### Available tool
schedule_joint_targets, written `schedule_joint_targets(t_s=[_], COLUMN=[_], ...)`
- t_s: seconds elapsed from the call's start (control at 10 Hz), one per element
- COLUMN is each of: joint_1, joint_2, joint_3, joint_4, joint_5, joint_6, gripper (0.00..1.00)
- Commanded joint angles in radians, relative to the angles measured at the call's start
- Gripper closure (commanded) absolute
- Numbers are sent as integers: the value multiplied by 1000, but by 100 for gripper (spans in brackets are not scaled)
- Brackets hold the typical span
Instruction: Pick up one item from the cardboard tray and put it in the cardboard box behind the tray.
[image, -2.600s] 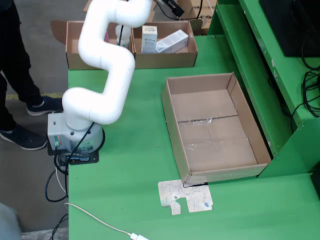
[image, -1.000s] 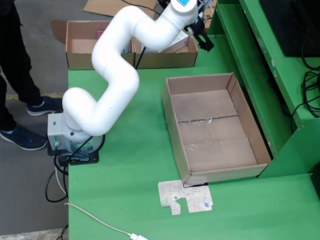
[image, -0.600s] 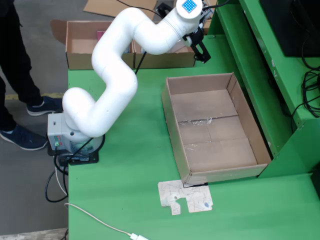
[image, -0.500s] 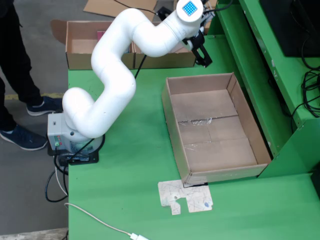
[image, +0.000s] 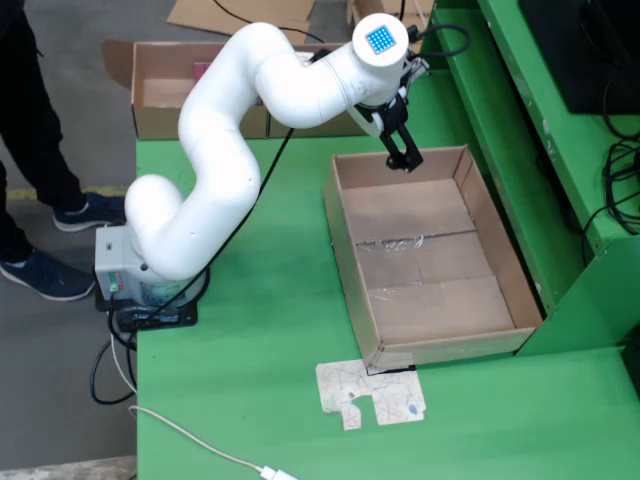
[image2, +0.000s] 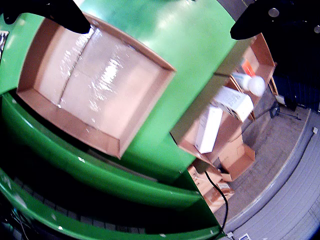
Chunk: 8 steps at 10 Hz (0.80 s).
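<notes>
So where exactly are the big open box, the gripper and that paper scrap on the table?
big open box (image: 425, 265), fixed view, its taped floor.
gripper (image: 403, 160), fixed view, between its black fingertips.
paper scrap (image: 368, 392), fixed view, its middle.

No text, label or number can be read anywhere; print on the white boxes (image2: 207, 130) is too blurred.

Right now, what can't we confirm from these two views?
- Contents of the far boxes: in the fixed view the arm covers the right one.
- Item labels: in the wrist view the white cartons are too blurred to read.
- Gripper: small and dark in the fixed view; only two dark tips at the top edge of the wrist view. Jaws look apart with nothing between.
- Open box: its top edge is partly hidden by a fingertip in the wrist view.
</notes>
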Motion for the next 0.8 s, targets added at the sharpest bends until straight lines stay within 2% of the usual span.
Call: schedule_joint_targets(t_s=[0.0, 0.7], joint_1=[-113, -248], joint_2=[9, -61], joint_3=[20, 20], joint_4=[-191, -154], joint_5=[-37, -70], joint_6=[-135, -242], gripper=[0, 0])
